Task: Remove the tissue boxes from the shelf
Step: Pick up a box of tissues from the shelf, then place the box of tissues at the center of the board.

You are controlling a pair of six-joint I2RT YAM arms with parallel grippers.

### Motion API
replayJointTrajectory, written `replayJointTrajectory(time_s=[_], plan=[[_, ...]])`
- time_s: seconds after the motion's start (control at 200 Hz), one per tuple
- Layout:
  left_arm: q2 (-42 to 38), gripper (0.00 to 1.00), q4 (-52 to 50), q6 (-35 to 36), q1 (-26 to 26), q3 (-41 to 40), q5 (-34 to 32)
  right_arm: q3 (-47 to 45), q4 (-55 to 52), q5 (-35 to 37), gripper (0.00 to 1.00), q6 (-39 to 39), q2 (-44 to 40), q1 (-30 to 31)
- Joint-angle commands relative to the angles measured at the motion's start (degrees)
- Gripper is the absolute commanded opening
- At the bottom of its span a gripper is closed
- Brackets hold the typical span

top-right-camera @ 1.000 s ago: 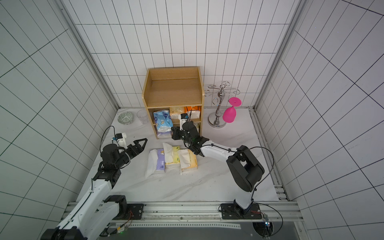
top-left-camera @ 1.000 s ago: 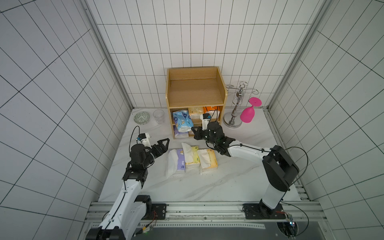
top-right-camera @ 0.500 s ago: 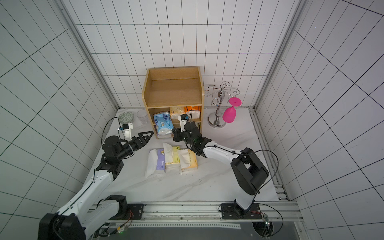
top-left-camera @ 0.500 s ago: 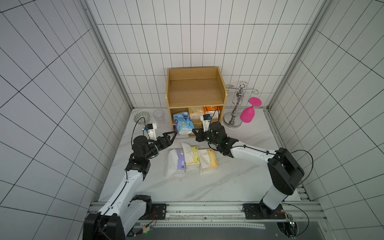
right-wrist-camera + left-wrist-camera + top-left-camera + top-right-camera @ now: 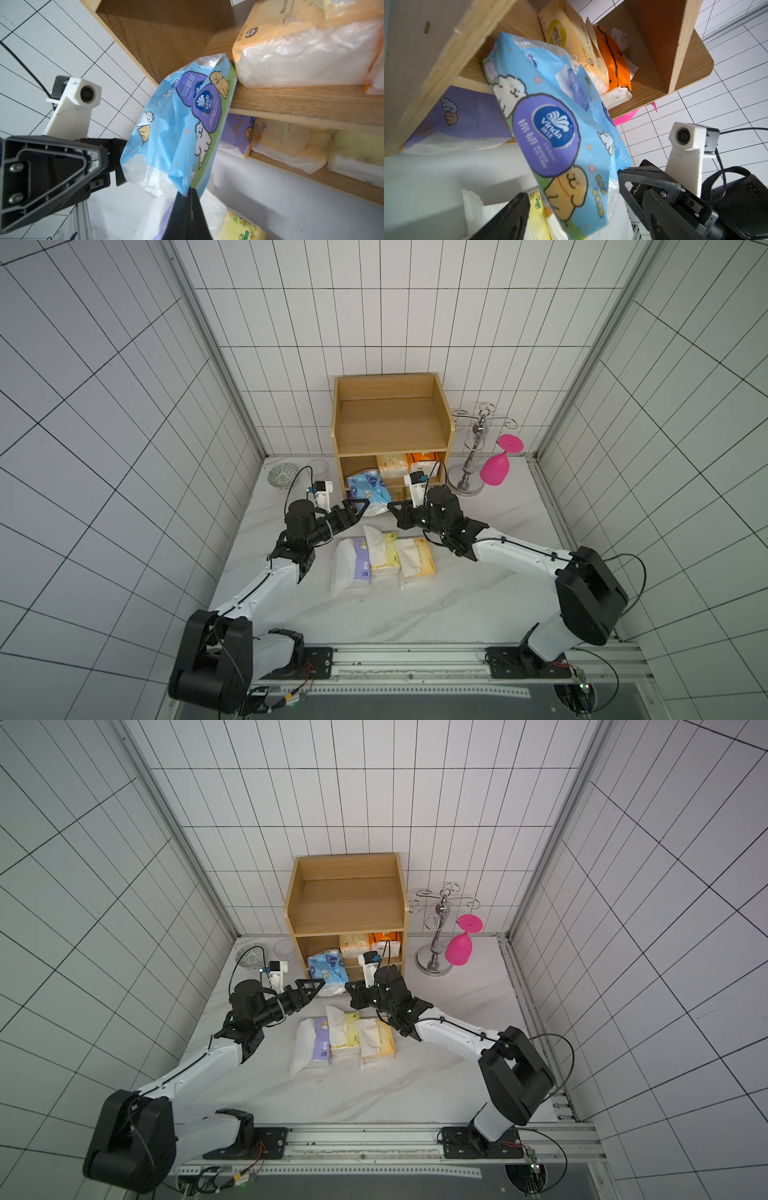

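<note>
The wooden shelf (image 5: 390,423) (image 5: 345,903) stands at the back. A blue tissue box (image 5: 368,491) (image 5: 328,971) (image 5: 556,135) (image 5: 180,128) leans out of its middle tier. My right gripper (image 5: 390,506) (image 5: 188,191) is shut on that box's lower wrapper corner. My left gripper (image 5: 362,508) (image 5: 573,193) is open, one finger on each side of the same box's low end, with gaps. Pale orange (image 5: 392,465) and bright orange (image 5: 422,460) boxes stay on the middle tier. Purple (image 5: 236,133), pale orange (image 5: 291,143) and yellow (image 5: 357,153) ones lie on the bottom tier.
Purple (image 5: 360,560), yellow (image 5: 384,558) and pale orange (image 5: 417,562) boxes lie side by side on the table below both grippers. A silver cup stand (image 5: 473,456) with a pink glass (image 5: 496,466) is right of the shelf. A bowl (image 5: 282,477) and clear glass (image 5: 319,466) sit left.
My left arm has reached right and forward to the shelf front, bringing its jaws around the blue box and narrowing them. The right gripper has kept its hold, hardly moving.
</note>
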Motion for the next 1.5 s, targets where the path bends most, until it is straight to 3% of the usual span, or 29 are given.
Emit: replayJointTrajectory(time_s=[0.0, 0.105, 0.25, 0.44, 0.81, 0.964, 1.114, 1.334, 1.494], plan=[[2.10, 0.81, 3.51, -0.10, -1.46, 2.66, -1.51, -2.56, -0.53, -0.76, 0.00, -0.91, -2.50, 0.50], [3.52, 0.67, 4.19, -1.17, -2.72, 3.09, -2.94, -3.23, -1.24, -0.69, 0.00, -1.34, -3.70, 0.77], [2.93, 0.39, 4.48, -1.82, -3.76, 2.53, -3.82, -3.30, -3.48, -0.56, 0.00, -2.57, -5.08, 1.51], [-0.73, 0.27, 0.72, -1.25, -5.92, 2.15, -6.01, -3.46, -6.06, 0.06, 0.00, -3.79, -7.15, 2.84], [-17.07, 0.29, -11.39, -0.05, -15.00, -3.50, -17.47, -9.73, -11.00, 2.77, 0.00, -3.30, -16.23, 7.00], [-17.91, 0.31, -11.73, -0.28, -21.86, -4.69, -22.79, -16.46, -15.15, 7.20, 0.00, -1.25, -25.42, 7.89], [-11.84, 0.32, -7.67, -0.76, -29.70, -4.01, -28.07, -22.21, -23.55, 12.35, 0.00, 0.35, -36.98, 7.89], [5.40, 0.35, 2.45, -2.11, -42.23, 0.51, -38.94, -26.93, -40.24, 21.88, 0.00, 2.19, -52.97, 7.85], [17.52, 0.38, 11.43, -4.52, -46.33, 4.18, -41.14, -30.48, -48.74, 28.31, 0.00, 3.62, -63.04, 7.78]])
